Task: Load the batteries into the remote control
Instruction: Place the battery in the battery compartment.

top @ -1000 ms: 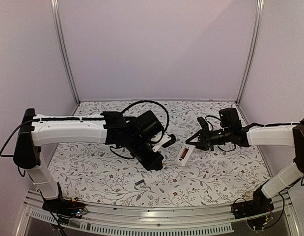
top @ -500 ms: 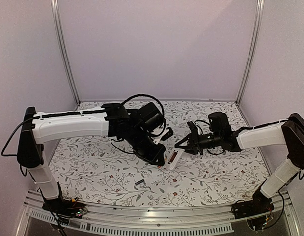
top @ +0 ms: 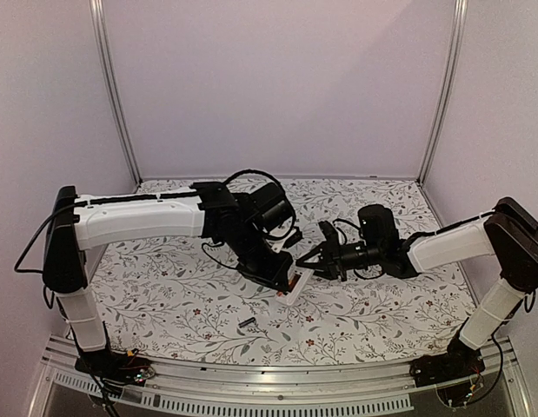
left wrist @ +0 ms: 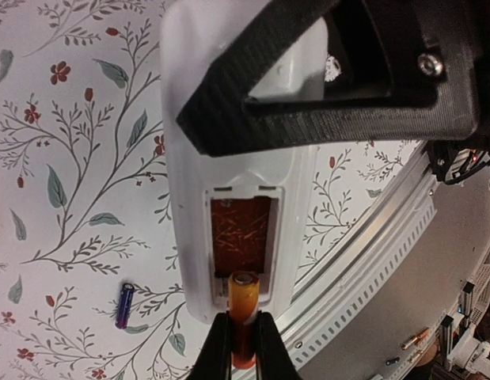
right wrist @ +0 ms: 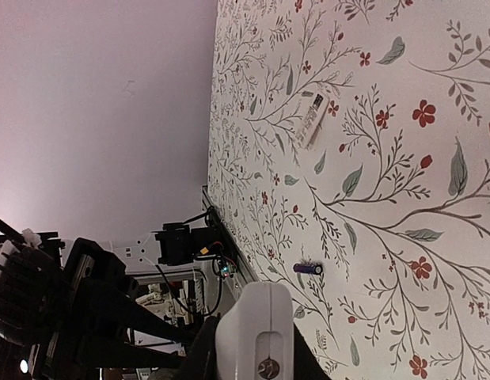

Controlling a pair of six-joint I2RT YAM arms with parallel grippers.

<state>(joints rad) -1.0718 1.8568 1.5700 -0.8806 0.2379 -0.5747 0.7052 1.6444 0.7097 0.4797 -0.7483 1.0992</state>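
My right gripper point(top: 317, 260) is shut on one end of the white remote control point(top: 299, 281), held above the table with its open battery bay point(left wrist: 240, 231) facing my left wrist camera. From above, my left gripper point(left wrist: 243, 323) is shut on the orange-red battery point(left wrist: 244, 305), whose metallic tip sits at the near end of the bay. The other battery point(top: 246, 322), dark and slim, lies loose on the floral tabletop and shows again in both wrist views point(left wrist: 125, 305) point(right wrist: 310, 269). In the right wrist view the remote's rounded end point(right wrist: 255, 317) fills the jaws.
A small white battery cover point(right wrist: 312, 120) lies on the table farther back. The metal rail point(left wrist: 371, 245) runs along the table's near edge, just past the remote. Pale walls close in the back and both sides.
My right arm has carried the remote leftwards and down to the left gripper. The left gripper has stayed nearly in place, and the orange-red battery now meets the bay.
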